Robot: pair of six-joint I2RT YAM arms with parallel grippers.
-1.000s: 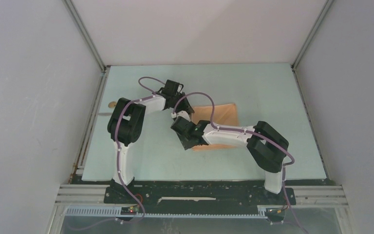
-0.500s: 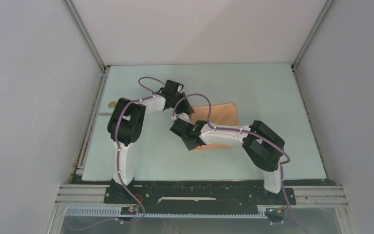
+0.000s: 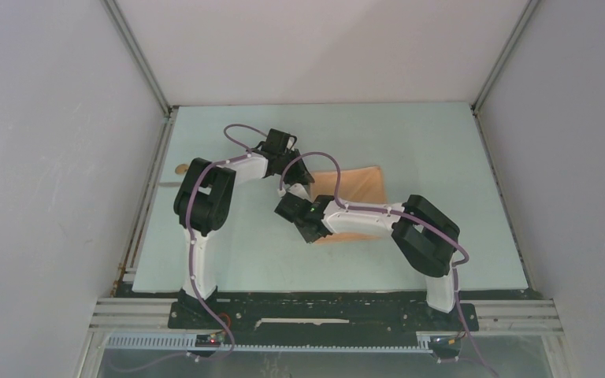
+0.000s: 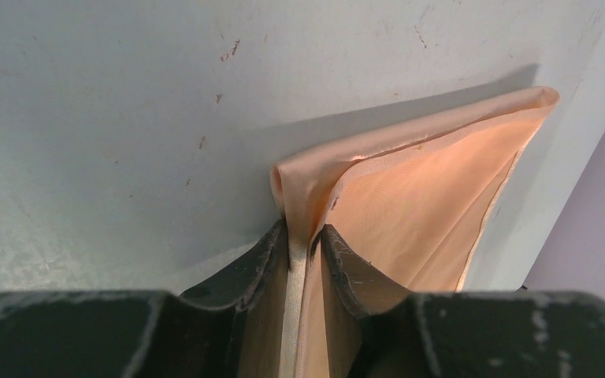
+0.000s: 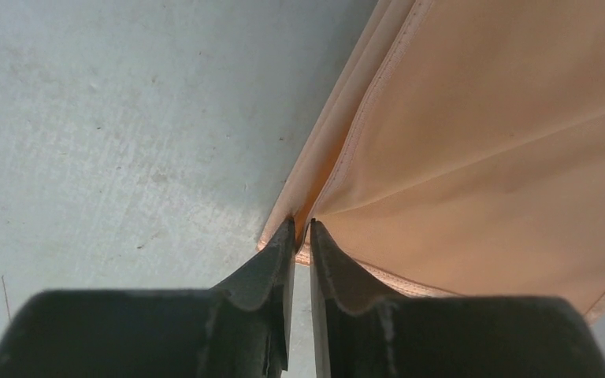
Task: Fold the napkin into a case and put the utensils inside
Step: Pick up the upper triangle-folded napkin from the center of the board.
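Note:
The peach napkin [image 3: 362,183] lies in folded layers at the table's middle, partly under my right arm. No case shape shows. My left gripper [image 3: 306,179] is at its far left corner, shut on a raised fold of the napkin [image 4: 425,189], the cloth pinched between the fingertips [image 4: 272,248]. My right gripper [image 3: 310,234] is at the near left corner, its jaws shut on the hemmed edge of the napkin [image 5: 504,157]. Of the utensils, only a small gold round piece [image 3: 180,168] and a thin pale handle show, at the table's left edge.
The pale green table [image 3: 410,134] is boxed in by grey walls on three sides, with a metal rail [image 3: 146,205] along its left edge. Purple cables loop over both wrists.
My right gripper has slid a little left and its jaws have closed on the napkin's near corner. The left gripper has kept its hold and place.

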